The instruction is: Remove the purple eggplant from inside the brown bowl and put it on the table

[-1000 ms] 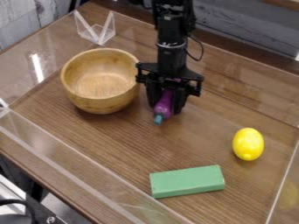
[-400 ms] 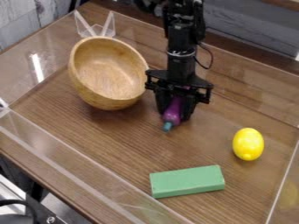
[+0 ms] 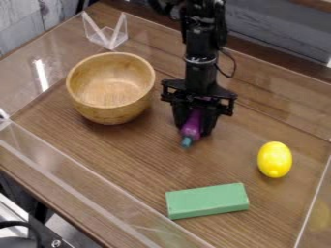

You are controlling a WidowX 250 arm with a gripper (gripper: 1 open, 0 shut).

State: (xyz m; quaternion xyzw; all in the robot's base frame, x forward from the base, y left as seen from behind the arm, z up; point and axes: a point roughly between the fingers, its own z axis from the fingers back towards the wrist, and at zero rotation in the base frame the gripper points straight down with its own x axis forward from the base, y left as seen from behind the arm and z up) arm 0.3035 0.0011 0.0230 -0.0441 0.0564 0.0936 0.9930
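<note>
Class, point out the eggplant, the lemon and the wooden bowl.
Purple eggplant [image 3: 192,127]: camera view, glossy body.
Yellow lemon [image 3: 274,160]: camera view, middle.
Wooden bowl [image 3: 110,88]: camera view, inner wall.

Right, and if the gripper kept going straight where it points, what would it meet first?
Probably the table: the gripper points down with the eggplant in its jaws, though depth is hard to judge here.

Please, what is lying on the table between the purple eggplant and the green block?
Only bare wood-grain tabletop lies between the eggplant and the green block, in the camera view.
</note>
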